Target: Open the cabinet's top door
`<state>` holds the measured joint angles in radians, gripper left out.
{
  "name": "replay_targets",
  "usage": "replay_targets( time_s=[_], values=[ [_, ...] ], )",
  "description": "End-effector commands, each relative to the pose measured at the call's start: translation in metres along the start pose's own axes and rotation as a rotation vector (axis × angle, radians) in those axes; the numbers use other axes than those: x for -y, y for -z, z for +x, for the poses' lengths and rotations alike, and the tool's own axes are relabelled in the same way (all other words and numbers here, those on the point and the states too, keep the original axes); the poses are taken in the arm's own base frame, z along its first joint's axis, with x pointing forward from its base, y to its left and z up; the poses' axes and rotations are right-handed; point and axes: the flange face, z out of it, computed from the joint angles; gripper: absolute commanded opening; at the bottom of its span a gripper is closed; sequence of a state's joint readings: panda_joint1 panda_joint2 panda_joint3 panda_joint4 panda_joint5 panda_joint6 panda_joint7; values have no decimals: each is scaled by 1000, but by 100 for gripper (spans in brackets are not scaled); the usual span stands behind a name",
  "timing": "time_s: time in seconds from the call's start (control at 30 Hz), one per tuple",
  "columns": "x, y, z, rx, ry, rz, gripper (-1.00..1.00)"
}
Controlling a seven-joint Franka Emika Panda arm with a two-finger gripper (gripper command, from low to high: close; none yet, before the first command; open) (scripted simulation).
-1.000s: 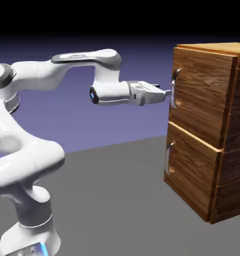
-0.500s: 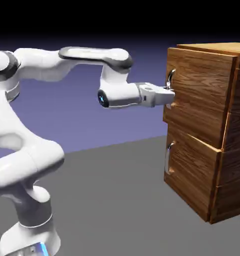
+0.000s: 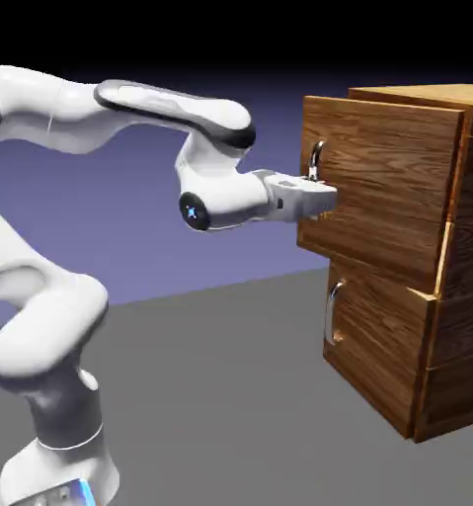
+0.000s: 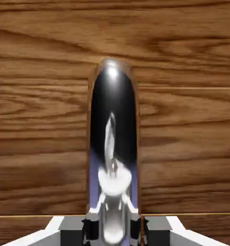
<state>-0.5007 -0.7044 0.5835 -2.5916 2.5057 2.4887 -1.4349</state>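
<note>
While the door stands ajar, the tool (image 3: 322, 196) points rightward

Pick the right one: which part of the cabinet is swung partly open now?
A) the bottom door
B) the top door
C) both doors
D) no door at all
B, because the top door sticks out from the cabinet at its handle side, while the bottom door sits flat against it.
</note>
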Motion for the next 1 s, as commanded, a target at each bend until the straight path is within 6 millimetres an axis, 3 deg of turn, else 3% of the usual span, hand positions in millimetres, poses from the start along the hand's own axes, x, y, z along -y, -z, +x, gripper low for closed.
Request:
replay_targets(
  time_s=[0.0,0.5,0.97],
  values=[
    [-3,6,2,15,-1,16,-100],
    [-54,88,54,280,-1,281,-100],
    [-129,139,128,566,-1,567,-100]
  ],
)
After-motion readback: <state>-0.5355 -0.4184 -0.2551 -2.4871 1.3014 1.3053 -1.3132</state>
